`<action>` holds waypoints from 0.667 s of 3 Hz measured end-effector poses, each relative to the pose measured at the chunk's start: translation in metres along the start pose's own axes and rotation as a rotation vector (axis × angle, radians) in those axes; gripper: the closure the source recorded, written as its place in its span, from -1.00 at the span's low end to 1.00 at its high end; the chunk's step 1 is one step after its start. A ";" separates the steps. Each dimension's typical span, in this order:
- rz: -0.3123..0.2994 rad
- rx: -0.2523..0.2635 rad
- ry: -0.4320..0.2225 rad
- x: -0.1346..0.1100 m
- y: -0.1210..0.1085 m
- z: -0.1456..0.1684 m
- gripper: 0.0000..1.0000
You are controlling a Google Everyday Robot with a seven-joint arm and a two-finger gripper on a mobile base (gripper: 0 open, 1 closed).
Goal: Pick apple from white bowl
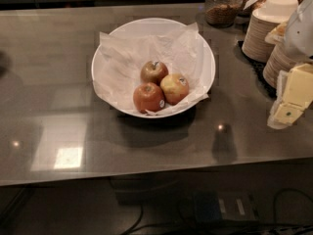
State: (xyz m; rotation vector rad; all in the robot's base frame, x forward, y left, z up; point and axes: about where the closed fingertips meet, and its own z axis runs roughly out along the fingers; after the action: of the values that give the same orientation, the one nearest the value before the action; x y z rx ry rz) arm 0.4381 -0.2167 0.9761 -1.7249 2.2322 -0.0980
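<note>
Your target, the apple [174, 88], sits just right of centre in the frame, low in the white bowl [146, 22]. It touches the red-orange apple [148, 97] on its left and the darker apple [154, 71] above it. The three have likely rolled together because the bowl's slope and the crumpled paper [124, 58] lining it funnel them to the bottom. The apple's right and lower sides face only paper, so that looks like your freest way in.

The gripper [292, 102] hangs at the right edge of the frame, well apart from the bowl and just below the stacks of beige paper bowls [261, 33]. It is fully open, and it has no apple. It seems parked aside so your view of the fruit is not blocked. The reach has not begun, and when it does, mind the stacks and the bowl's rim
</note>
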 end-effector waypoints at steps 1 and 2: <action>0.000 0.000 0.000 0.000 0.000 0.000 -1.00; -0.016 0.002 -0.027 -0.011 -0.003 0.005 -1.00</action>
State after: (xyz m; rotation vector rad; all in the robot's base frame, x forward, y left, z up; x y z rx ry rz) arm 0.4451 -0.2061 0.9748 -1.7327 2.1989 -0.0803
